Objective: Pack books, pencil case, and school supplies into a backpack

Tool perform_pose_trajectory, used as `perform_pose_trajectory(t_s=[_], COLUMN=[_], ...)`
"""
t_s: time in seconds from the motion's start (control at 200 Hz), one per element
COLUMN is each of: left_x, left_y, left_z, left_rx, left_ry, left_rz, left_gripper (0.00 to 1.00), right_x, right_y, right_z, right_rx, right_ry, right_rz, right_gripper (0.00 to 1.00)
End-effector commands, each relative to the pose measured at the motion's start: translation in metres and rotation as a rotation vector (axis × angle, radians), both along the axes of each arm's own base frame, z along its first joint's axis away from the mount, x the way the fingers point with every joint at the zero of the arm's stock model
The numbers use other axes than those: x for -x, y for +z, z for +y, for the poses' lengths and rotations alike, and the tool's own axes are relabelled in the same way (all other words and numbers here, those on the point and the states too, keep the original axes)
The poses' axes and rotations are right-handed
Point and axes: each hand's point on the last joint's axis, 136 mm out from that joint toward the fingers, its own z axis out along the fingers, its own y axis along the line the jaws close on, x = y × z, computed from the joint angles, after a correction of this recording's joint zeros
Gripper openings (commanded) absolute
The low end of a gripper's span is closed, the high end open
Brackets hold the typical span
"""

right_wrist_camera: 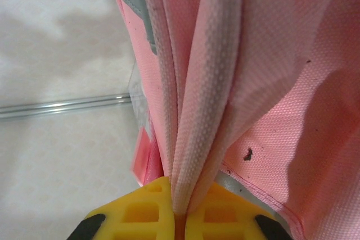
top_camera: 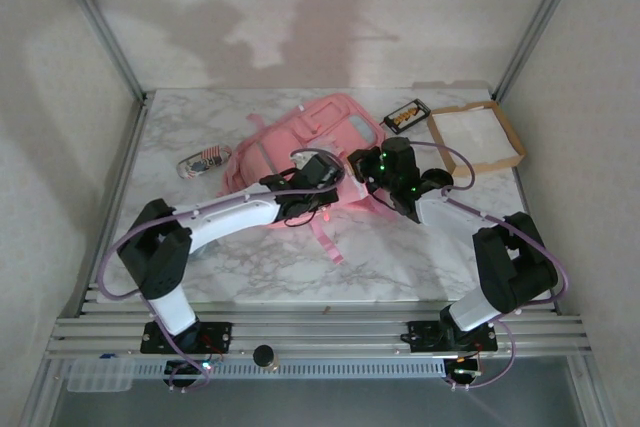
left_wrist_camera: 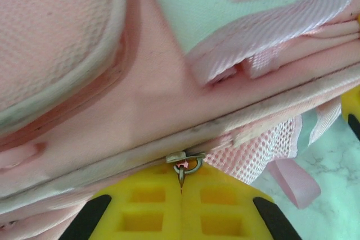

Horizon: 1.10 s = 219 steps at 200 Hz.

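At backpack (top_camera: 300, 135), left gripper (left_wrist_camera: 181, 188) pinches zipper pull (left_wrist_camera: 184, 164), right gripper (right_wrist_camera: 179, 211) seam (right_wrist_camera: 198, 111).

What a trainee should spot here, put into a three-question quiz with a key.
1. True or false: the dark abacus lies on the table beside the tray.
2. The left fingers pinch: A a strap; B the zipper pull; C a pencil.
3. Fill in: the right fingers are shut on a fold of the pink ____.
Key: 1 true; 2 B; 3 backpack.
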Motion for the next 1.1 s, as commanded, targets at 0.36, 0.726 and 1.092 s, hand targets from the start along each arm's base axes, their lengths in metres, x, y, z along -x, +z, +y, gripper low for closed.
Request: perform_pose_trajectory(t_s=[0.36,0.726,1.092], left_x=[0.039,0.015,0.013], left_y=[-0.016,0.009,0.01], left_z=[0.076,0.039,0.03], left_rx=[-0.141,-0.03,-0.001], left_ry=[-0.062,-0.127,-0.152], left_rz=[0.049,-0.043,-0.052], left_gripper=[0.0,0.0,0.0], right_x=[-0.034,-0.003,0.052], right_y=[0.046,0.002,-0.025], right_z=[-0.015,0.013,0.044], right_rx=[0.031,0.12,0.122], right_ry=[0.057,0.198,0.23], right_rz=[-0.144,-0.05,0.037], right_gripper=[0.0,0.45,0.72])
